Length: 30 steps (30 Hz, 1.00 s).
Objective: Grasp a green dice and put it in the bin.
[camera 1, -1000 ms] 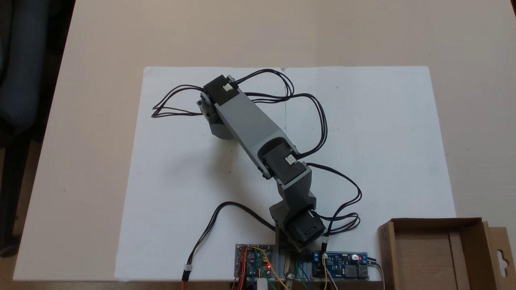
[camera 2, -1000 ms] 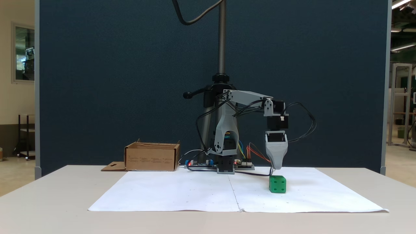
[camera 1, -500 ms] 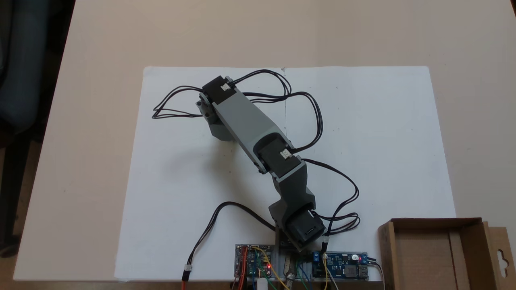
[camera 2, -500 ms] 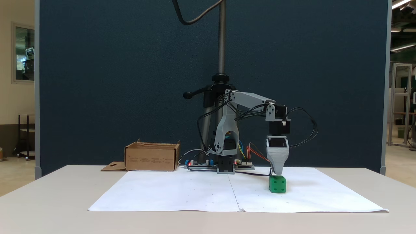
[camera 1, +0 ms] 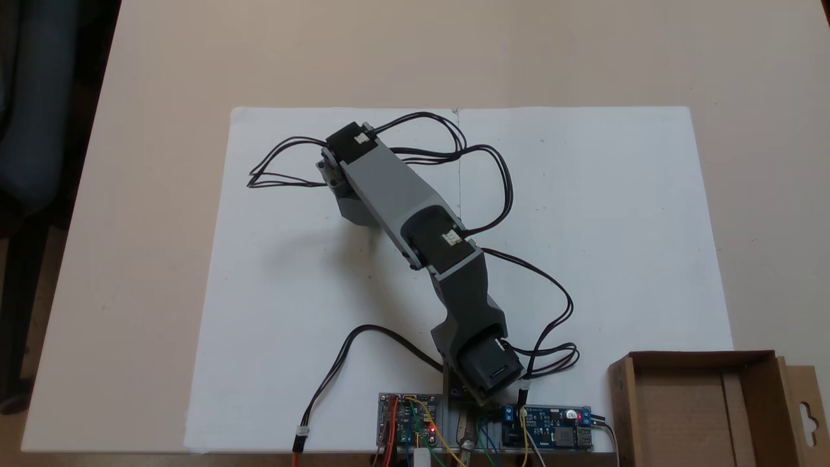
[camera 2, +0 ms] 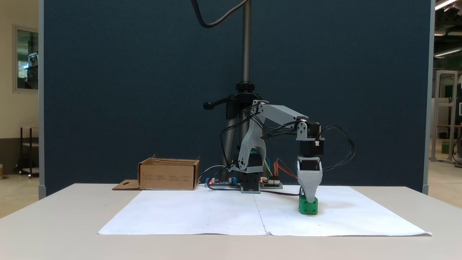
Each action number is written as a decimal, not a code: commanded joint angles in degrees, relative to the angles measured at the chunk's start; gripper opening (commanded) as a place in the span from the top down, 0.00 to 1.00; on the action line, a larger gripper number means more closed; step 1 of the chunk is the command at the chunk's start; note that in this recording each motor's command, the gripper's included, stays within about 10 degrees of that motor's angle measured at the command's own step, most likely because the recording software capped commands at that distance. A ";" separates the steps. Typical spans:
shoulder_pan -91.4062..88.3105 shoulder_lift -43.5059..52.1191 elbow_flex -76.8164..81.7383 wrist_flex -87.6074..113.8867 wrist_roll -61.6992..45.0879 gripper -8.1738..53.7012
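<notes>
While fingers [camera 2: 309, 198] point down at a slight tilt, tip overlaps dice [camera 2: 308, 207] top; grip state indeterminate; bin [camera 2: 168, 175] well apart.

the arm [camera 1: 399, 201] is built of light grey printed links joined by black servo blocks, two of which carry small white connector sockets on top. thin black cables [camera 1: 499, 188] run in loose loops from joint to joint, bundled in threes. a darker grey shoulder piece [camera 1: 470, 305] sits above a black base servo. in a fixed view the gripper [camera 2: 309, 196] is a pale grey ribbed wedge tapering to a narrow tip, hung below a black servo [camera 2: 311, 147] and a grey bracket with round screw points.
</notes>
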 commanded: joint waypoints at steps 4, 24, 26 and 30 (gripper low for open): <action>-0.88 -0.09 0.00 -0.88 4.83 0.21; -1.58 -4.39 0.44 -3.52 4.83 0.33; -1.58 -4.39 0.44 -3.60 4.75 0.33; -1.58 -4.48 0.53 -3.96 4.75 0.33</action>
